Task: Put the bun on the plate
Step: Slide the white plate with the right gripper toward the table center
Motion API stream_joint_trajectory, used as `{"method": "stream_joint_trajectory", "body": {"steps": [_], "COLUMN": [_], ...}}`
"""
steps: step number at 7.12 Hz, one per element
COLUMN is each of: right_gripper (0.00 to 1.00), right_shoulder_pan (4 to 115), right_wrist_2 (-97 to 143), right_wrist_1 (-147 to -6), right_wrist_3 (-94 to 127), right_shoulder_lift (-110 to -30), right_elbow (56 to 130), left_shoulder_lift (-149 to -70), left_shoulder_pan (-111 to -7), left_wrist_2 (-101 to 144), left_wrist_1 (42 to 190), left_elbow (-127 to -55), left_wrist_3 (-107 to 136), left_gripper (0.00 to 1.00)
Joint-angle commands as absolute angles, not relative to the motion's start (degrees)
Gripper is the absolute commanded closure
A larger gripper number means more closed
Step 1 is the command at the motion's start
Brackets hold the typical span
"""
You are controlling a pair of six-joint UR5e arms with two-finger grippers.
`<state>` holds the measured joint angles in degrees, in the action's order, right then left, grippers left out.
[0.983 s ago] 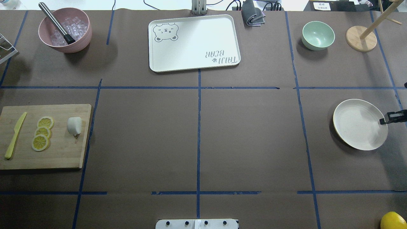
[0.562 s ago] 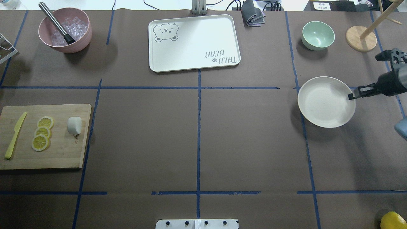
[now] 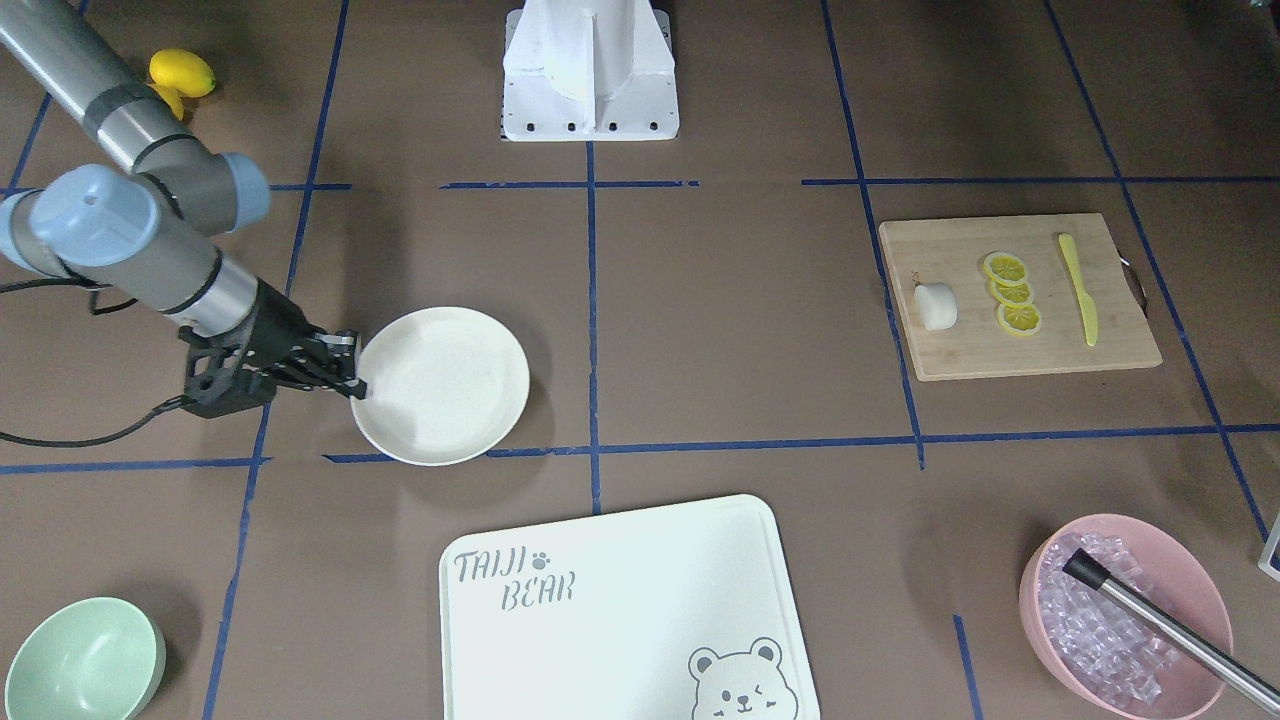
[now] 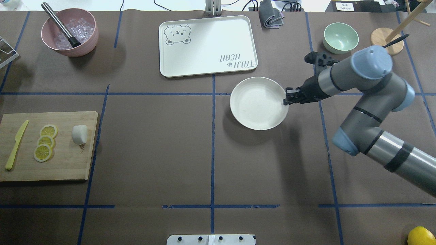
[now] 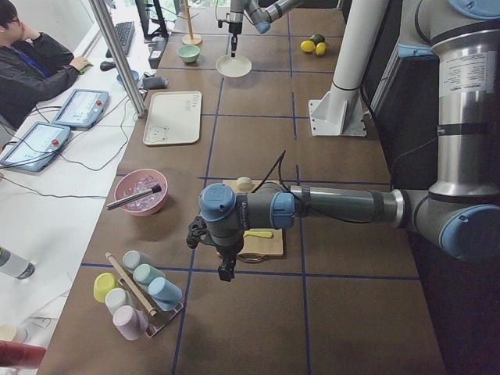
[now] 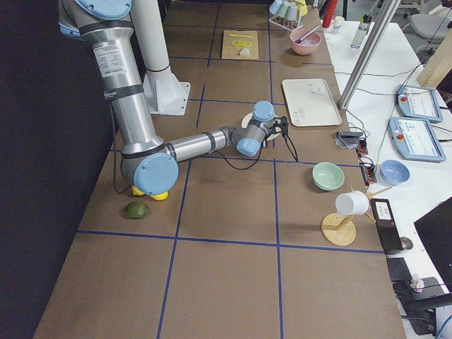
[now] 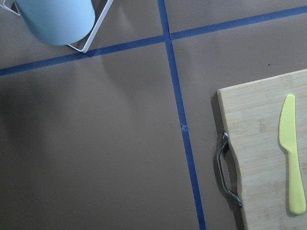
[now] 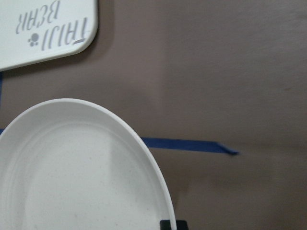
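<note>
The bun (image 4: pixel 79 134) is a small white lump lying on the wooden cutting board (image 4: pixel 68 163) at the table's left, beside three lemon slices (image 4: pixel 45 142). It also appears in the front view, where the bun (image 3: pixel 937 306) sits on the board's near-left part. My right gripper (image 4: pixel 285 100) is shut on the right rim of the cream plate (image 4: pixel 255 103), just right of the table's middle line. The right wrist view shows the plate (image 8: pixel 72 172) with a dark fingertip (image 8: pixel 168 224) at its rim. My left gripper (image 5: pixel 226 269) hangs beside the board's outer end; I cannot tell its state.
A bear-printed tray (image 4: pixel 207 44) lies behind the plate. A mint-green bowl (image 4: pixel 340 37) and a wooden stand (image 4: pixel 386 41) are at the far right. A pink bowl of ice (image 4: pixel 69 32) stands far left, and a yellow knife (image 4: pixel 15 146) lies on the board. A person (image 5: pixel 31 62) sits beyond the table.
My right arm has carried the plate from the table's right edge leftward and a little farther back, to just right of the middle line. The bun and board have not moved.
</note>
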<state>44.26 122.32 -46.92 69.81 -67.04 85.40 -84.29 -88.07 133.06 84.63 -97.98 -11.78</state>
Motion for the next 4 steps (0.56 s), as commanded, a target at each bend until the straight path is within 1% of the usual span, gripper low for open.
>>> {"method": "stream_joint_trajectory", "body": {"steps": [1,2,4], "right_gripper": [0.99,0.99,0.96], "right_shoulder_pan": [37.47,33.70,31.30], "right_wrist_2": [115.43,110.53,108.90], "right_wrist_1": [-53.50,-55.35,-55.46], "right_wrist_3": [76.17,78.72,80.50], "right_shoulder_lift": [-60.15,-58.38,-58.10], "right_elbow": [85.43,85.43,85.87], "left_shoulder_lift": [-84.29,-84.29,-84.29], "left_shoulder_pan": [-87.98,-87.98,-87.98], "left_wrist_2": [133.07,133.07,133.07], "left_wrist_1": [84.46,84.46,84.55], "left_elbow": [-98.00,-97.91,-97.91], "left_wrist_3": [-11.69,-11.78,-11.78], "left_gripper": [0.00,0.00,0.00]}}
